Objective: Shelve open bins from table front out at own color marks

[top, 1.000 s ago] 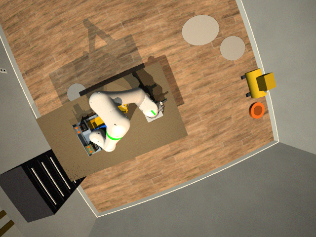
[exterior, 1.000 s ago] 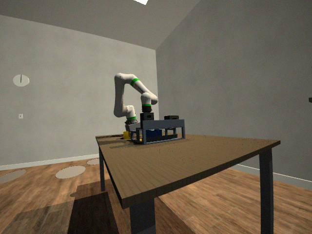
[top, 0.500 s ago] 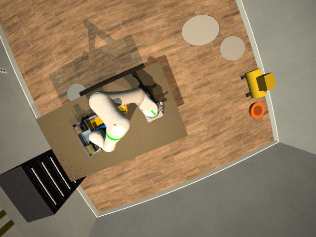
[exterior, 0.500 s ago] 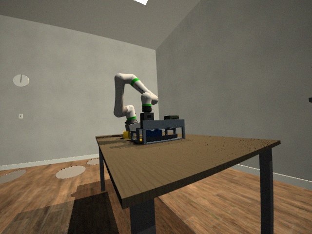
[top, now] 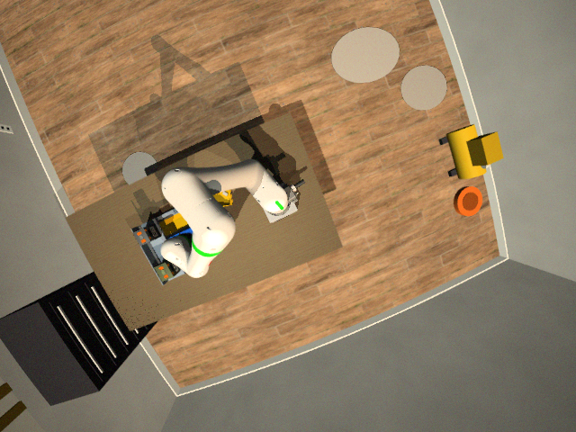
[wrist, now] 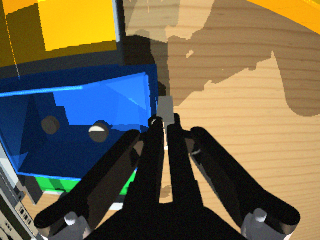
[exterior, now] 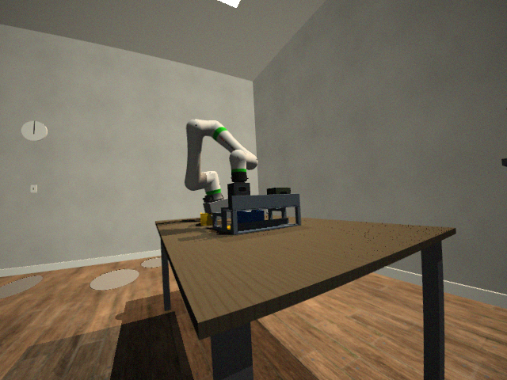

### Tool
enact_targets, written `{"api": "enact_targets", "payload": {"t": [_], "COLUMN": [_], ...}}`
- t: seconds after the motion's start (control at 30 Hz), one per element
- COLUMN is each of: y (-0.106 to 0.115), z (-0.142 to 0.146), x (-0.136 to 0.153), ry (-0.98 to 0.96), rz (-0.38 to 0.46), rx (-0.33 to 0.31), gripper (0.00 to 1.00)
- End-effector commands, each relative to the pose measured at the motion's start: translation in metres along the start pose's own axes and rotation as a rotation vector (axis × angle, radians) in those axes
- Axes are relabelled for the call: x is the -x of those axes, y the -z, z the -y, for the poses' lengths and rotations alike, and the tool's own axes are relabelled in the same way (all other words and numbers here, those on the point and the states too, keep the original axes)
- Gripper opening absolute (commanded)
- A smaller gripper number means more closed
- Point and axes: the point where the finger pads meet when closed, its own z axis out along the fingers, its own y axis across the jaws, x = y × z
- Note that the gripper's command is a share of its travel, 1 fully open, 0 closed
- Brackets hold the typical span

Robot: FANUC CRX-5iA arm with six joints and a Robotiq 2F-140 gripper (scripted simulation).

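Observation:
In the wrist view my gripper (wrist: pixel 165 106) is shut, its two fingertips close together with a thin grey piece between them, right at the front right corner of the blue bin (wrist: pixel 74 120). The blue bin sits in the grey shelf (exterior: pixel 261 212) and holds two small grey parts (wrist: pixel 99 132). A yellow-marked place (wrist: pixel 60 10) lies beside it in the shelf, and a green strip (wrist: pixel 67 183) shows on the bin's other side. The arm hides most of the shelf from above.
A dark box (exterior: pixel 278 190) sits on the shelf's top board. The robot base (top: pixel 281 206) stands on the table to the right of the shelf. The table's edges are far from the gripper.

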Motion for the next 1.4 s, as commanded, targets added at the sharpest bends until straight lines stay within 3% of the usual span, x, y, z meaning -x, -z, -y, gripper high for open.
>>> {"api": "enact_targets", "payload": {"t": [0.0,1.37], "y": [0.000,0.000], "z": [0.002,0.029], "x": [0.000,0.000], "ry": [0.000,0.000], "rz": [0.000,0.000], "rx": [0.000,0.000], "gripper": [0.00,0.00]}}
